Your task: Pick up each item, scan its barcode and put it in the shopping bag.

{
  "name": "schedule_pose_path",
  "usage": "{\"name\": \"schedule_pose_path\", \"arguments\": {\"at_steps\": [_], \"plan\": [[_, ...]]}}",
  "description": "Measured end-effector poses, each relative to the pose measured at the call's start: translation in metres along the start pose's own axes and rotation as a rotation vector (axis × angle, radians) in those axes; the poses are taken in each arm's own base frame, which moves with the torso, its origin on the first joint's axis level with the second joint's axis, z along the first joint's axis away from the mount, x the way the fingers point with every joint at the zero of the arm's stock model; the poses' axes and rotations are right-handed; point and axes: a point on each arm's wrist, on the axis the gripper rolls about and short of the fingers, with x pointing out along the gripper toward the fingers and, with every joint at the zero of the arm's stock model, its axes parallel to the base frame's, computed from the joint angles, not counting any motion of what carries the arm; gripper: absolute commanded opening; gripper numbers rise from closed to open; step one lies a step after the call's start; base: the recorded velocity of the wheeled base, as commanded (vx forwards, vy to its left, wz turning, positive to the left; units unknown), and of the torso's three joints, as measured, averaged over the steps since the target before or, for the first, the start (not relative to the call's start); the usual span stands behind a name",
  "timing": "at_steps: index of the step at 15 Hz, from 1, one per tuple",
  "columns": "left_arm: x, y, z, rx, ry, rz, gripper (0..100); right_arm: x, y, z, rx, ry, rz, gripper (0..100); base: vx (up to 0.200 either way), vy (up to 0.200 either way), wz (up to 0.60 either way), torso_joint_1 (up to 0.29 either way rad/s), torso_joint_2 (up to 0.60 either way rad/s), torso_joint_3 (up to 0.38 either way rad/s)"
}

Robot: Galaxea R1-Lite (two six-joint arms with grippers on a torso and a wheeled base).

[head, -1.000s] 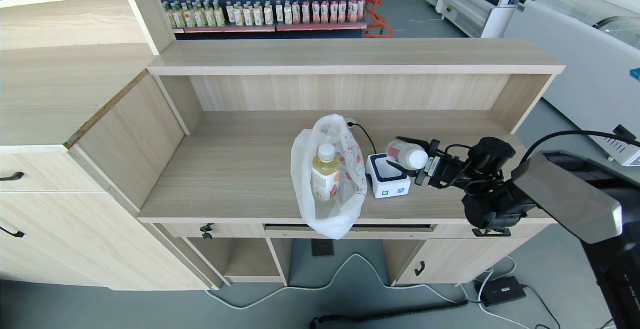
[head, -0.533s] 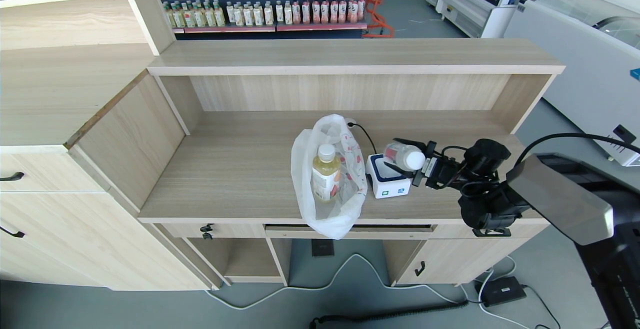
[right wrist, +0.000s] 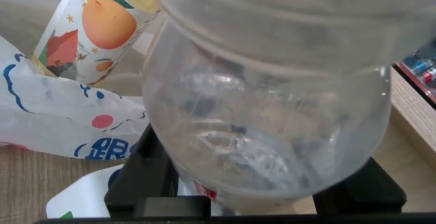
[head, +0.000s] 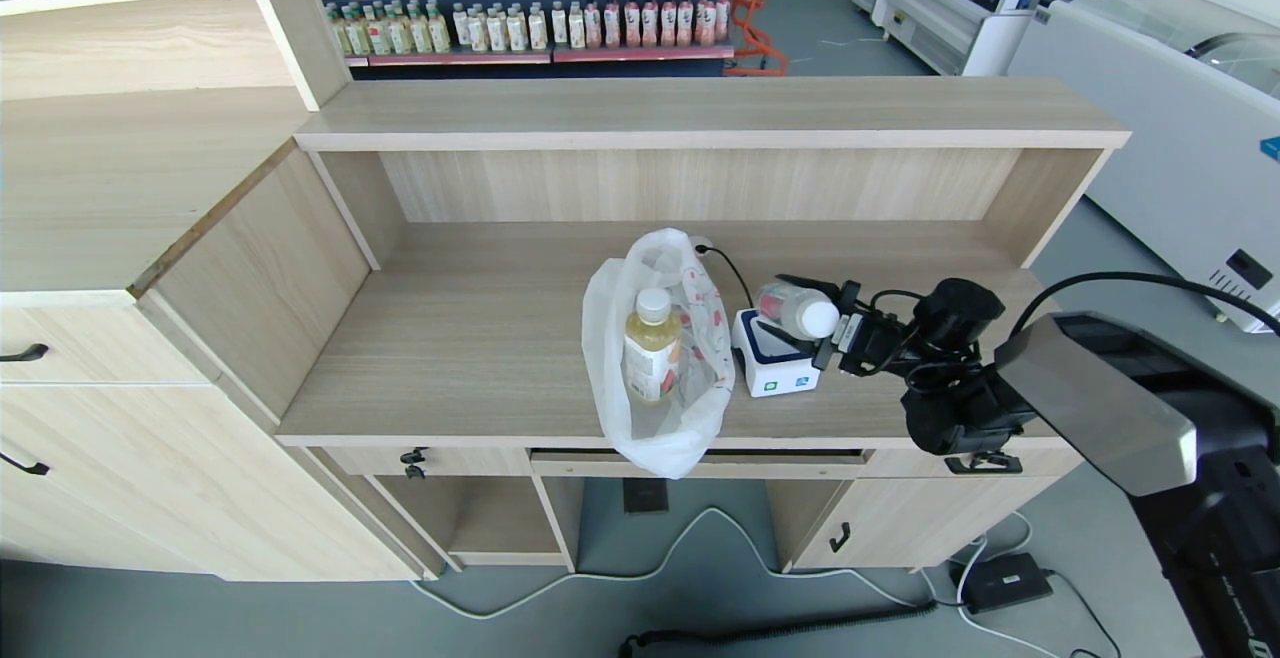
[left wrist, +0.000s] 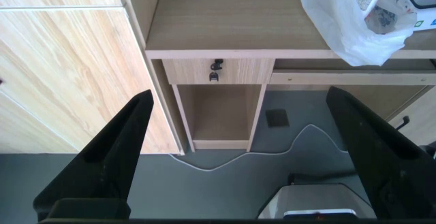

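Right gripper (head: 792, 309) clamps clear bottle (head: 785, 302) above scanner (head: 775, 366), right of shopping bag (head: 604, 338); best turn barcode toward scanner window, hold steady. Left gripper (left wrist: 240, 96) jaws wide, empty.

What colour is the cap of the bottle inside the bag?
White; the cap shows best in the head view.

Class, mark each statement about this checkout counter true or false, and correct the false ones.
1. The right gripper holds a clear bottle over the scanner. True.
2. The shopping bag is empty. False: a bottle of yellow drink stands inside it.
3. The left gripper is open and holds nothing. True.
4. The scanner stands on the robot's left of the shopping bag. False: it stands on the bag's right side, close beside it.
5. The clear bottle has a red cap. False: its cap is white.
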Motion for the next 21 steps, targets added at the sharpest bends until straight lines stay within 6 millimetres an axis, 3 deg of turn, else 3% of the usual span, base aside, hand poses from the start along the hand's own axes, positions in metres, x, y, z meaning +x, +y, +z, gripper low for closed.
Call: {"name": "schedule_pose_path", "arguments": {"at_steps": [14,16,18,21], "plan": [[0.0,0.0,0.0,0.0,0.0,0.0,100,0.008,0.005,-0.005,0.053,-0.02,-0.005,0,0.0,0.0,0.0,0.0,0.0,0.0],[0.0,0.0,0.0,0.0,0.0,0.0,100,0.009,-0.008,0.001,0.111,-0.028,-0.019,0,0.0,0.0,0.0,0.0,0.0,0.0],[0.0,0.0,0.0,0.0,0.0,0.0,100,0.003,-0.037,0.015,0.171,-0.026,-0.061,0,0.0,0.0,0.0,0.0,0.0,0.0],[0.0,0.0,0.0,0.0,0.0,0.0,100,-0.022,-0.079,0.044,0.337,0.116,-0.248,0,0.0,0.0,0.0,0.0,0.0,0.0]]}}
